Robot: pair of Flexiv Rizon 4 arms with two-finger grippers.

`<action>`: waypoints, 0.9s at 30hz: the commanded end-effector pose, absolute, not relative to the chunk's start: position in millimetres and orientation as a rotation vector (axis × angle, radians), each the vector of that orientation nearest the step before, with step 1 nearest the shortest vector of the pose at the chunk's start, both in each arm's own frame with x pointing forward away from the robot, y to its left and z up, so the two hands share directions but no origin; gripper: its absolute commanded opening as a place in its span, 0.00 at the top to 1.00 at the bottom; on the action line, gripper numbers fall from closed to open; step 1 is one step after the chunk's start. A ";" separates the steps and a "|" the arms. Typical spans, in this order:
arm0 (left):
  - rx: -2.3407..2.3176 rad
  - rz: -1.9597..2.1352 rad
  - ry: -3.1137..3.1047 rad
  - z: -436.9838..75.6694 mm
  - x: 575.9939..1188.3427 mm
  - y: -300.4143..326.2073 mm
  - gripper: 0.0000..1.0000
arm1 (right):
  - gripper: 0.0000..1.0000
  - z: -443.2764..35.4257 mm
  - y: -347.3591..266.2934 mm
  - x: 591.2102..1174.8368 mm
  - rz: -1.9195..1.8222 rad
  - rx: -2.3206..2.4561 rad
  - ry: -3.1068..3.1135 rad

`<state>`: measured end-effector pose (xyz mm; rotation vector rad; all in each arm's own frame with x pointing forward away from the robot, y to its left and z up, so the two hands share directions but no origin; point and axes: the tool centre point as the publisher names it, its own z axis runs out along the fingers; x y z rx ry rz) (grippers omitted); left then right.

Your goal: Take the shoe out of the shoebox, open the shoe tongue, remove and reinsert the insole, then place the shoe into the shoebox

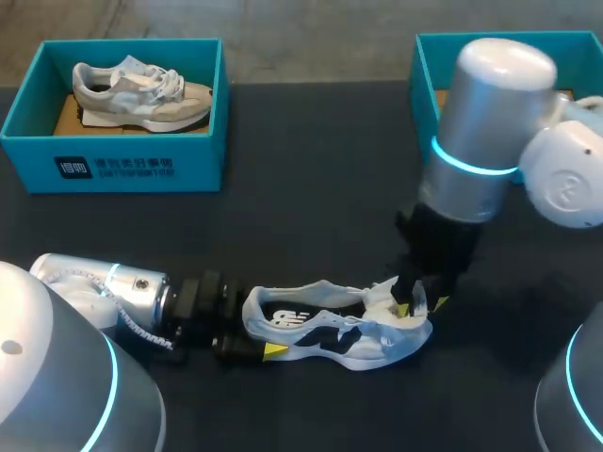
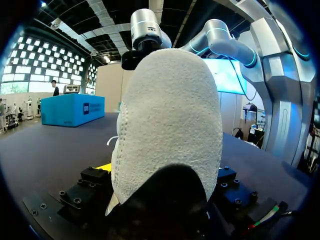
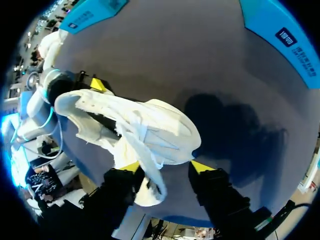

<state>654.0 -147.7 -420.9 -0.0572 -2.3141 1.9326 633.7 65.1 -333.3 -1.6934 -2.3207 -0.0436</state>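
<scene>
A white and black shoe point(image 1: 330, 330) lies on its sole on the dark table, heel toward my left arm. My left gripper point(image 1: 256, 327) straddles the heel, its fingers wide apart and pressed on both sides. The white heel point(image 2: 170, 125) fills the left wrist view, with one yellow tip point(image 2: 102, 166) beside it. Over the toe end my right gripper point(image 1: 421, 306) points down with its fingers apart. In the right wrist view the loose white tongue point(image 3: 145, 150) hangs between the right gripper's point(image 3: 165, 167) tips, and the fingers do not pinch it.
A teal shoebox point(image 1: 113, 169) at the back left holds a grey shoe point(image 1: 141, 94). A second teal shoebox point(image 1: 424, 66) stands at the back right, partly behind my right arm. Bare dark tabletop point(image 1: 311, 207) lies between the boxes and the shoe.
</scene>
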 end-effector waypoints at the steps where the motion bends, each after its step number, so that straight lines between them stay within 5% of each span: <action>1: -0.056 1.932 -2.317 -421.2 654.0 -147.3 1.00 | 0.00 -312.5 52.2 623.2 -0.181 -1.638 -2.257; 16: -0.056 1.932 -2.317 -421.2 654.0 -147.3 1.00 | 0.00 -241.6 49.8 606.3 -0.029 -1.541 -2.631; 23: -0.056 1.932 -2.317 -421.2 654.0 -147.3 1.00 | 0.00 -209.0 73.7 608.7 0.082 -1.051 -2.956; 24: -0.056 1.932 -2.317 -421.2 654.0 -147.3 1.00 | 0.15 -206.7 76.9 609.3 0.095 -0.985 -2.970; 25: -0.056 1.932 -2.317 -421.2 654.0 -147.3 1.00 | 0.49 -203.5 83.1 610.7 0.145 -0.932 -2.986; 26: -0.056 1.932 -2.317 -421.2 654.0 -147.3 1.00 | 0.68 -200.9 87.5 612.6 0.153 -0.891 -2.995; 27: -0.056 1.932 -2.317 -421.2 654.0 -147.3 1.00 | 0.98 -198.6 92.4 613.8 0.165 -0.820 -3.018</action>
